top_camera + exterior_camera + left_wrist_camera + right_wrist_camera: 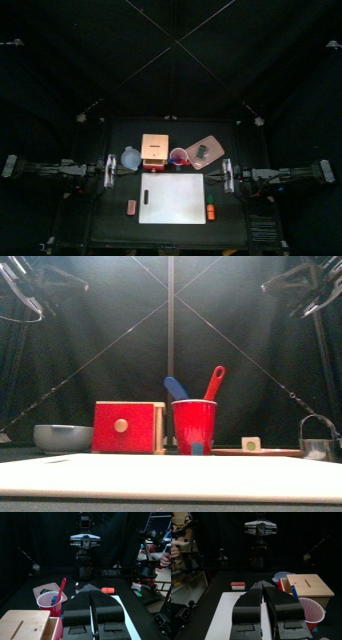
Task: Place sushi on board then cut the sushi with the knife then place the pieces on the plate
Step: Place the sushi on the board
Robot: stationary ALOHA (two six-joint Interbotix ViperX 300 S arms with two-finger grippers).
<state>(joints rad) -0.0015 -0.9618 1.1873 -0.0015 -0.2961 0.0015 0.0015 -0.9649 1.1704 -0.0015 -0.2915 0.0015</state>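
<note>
Black left tool closed, empty | right tool closed, empty

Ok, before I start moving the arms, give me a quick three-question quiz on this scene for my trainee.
1. True or false: the sushi roll already lies on the white cutting board.
2. What stands in the red cup? A) a blue and a red toy knife B) a marker pen C) nothing
3. Fill in: the jaws of the left gripper and the right gripper are both ___.

Key
1. False: the board is bare, and the roll is on the pink tray.
2. A
3. shut
</note>
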